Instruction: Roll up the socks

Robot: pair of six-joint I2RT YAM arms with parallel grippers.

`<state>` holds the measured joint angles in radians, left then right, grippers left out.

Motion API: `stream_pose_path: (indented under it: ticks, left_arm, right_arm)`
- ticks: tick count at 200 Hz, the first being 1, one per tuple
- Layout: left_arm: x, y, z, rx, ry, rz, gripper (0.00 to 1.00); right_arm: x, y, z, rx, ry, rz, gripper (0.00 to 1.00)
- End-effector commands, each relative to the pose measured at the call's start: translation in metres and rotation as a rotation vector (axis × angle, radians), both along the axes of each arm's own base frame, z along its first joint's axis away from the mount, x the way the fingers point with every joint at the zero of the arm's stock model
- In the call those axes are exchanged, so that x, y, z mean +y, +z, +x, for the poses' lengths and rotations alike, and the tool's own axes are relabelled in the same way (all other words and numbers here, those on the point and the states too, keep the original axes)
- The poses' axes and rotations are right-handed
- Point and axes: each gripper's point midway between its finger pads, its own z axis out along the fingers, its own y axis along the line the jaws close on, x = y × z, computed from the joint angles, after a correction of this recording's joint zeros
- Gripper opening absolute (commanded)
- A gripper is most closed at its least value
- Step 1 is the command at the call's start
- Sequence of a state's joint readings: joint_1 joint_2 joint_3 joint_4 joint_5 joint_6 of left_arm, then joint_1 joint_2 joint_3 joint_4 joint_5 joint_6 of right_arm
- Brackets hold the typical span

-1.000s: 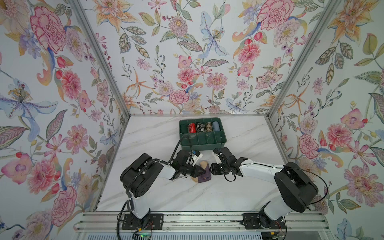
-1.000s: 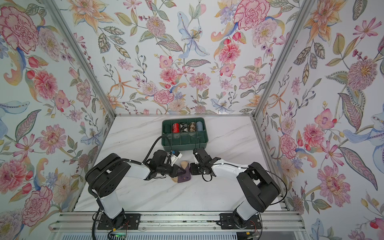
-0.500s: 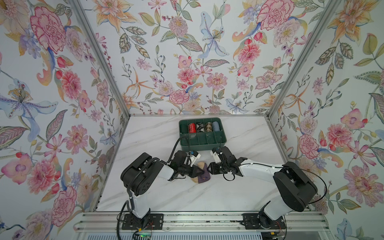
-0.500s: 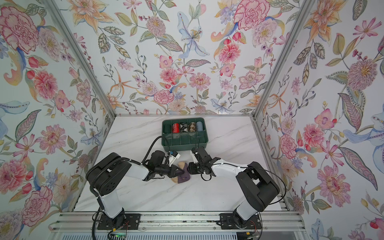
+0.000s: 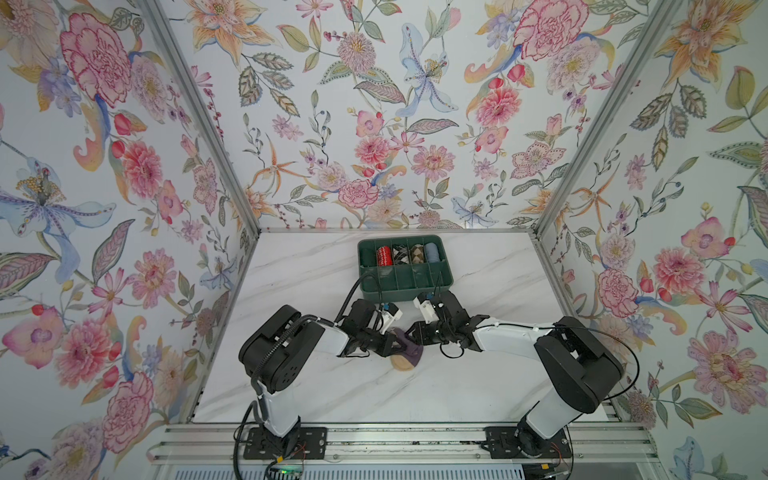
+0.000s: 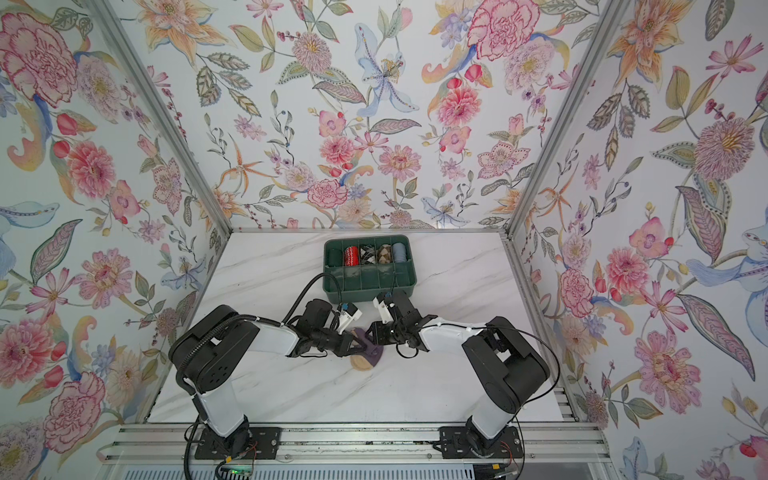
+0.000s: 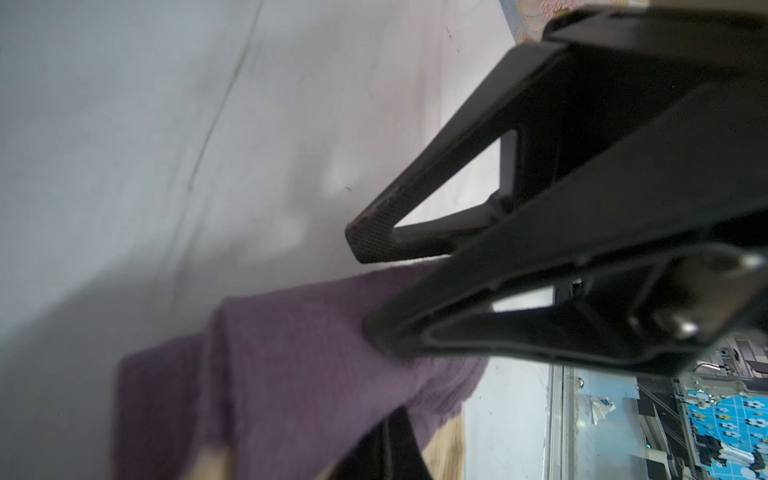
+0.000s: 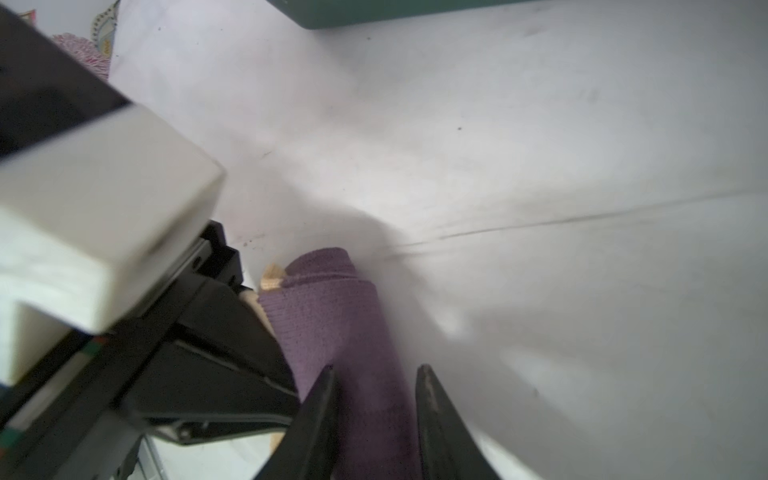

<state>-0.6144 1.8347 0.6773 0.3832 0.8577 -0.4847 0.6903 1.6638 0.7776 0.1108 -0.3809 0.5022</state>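
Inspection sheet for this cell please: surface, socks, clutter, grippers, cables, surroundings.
Surface: white marble-look tabletop, a few dark specks.
Job's things: purple socks, partly rolled, tan toe showing, lying between the two arms.
Clutter: green divided bin at the back, four rolls in its rear row.
Grippers: left gripper shut on sock cloth; right gripper part open around the rolled end.
Cables: black cable arches from the left wrist in front of the bin.
Surroundings: floral wall panels on three sides; aluminium rail in front.
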Motion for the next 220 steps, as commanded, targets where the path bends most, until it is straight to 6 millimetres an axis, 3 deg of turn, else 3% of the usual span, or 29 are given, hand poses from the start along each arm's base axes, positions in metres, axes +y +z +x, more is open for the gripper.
stream_pose_path:
  ticks: [1, 57, 82, 118, 220]
  left_arm:
    - [0.042, -0.068, -0.026, 0.137, 0.046, 0.284, 0.00]
    - [0.049, -0.079, -0.023, 0.128, 0.043, 0.351, 0.00]
    - [0.049, -0.080, -0.017, 0.110, 0.031, 0.382, 0.00]
    - [0.044, -0.079, 0.000, 0.070, -0.011, 0.427, 0.00]
    - [0.028, -0.058, 0.052, -0.044, -0.117, 0.517, 0.00]
  right_arm:
    - [0.004, -0.018, -0.027, 0.105, 0.067, 0.017, 0.34]
    - [-0.014, -0.014, -0.020, 0.095, 0.033, 0.008, 0.34]
    - [-0.012, -0.017, -0.027, 0.115, 0.049, 0.009, 0.27]
    - [-0.012, -0.023, -0.038, 0.146, 0.042, 0.004, 0.20]
    - [-0.028, -0.045, -0.052, 0.213, -0.018, -0.078, 0.20]
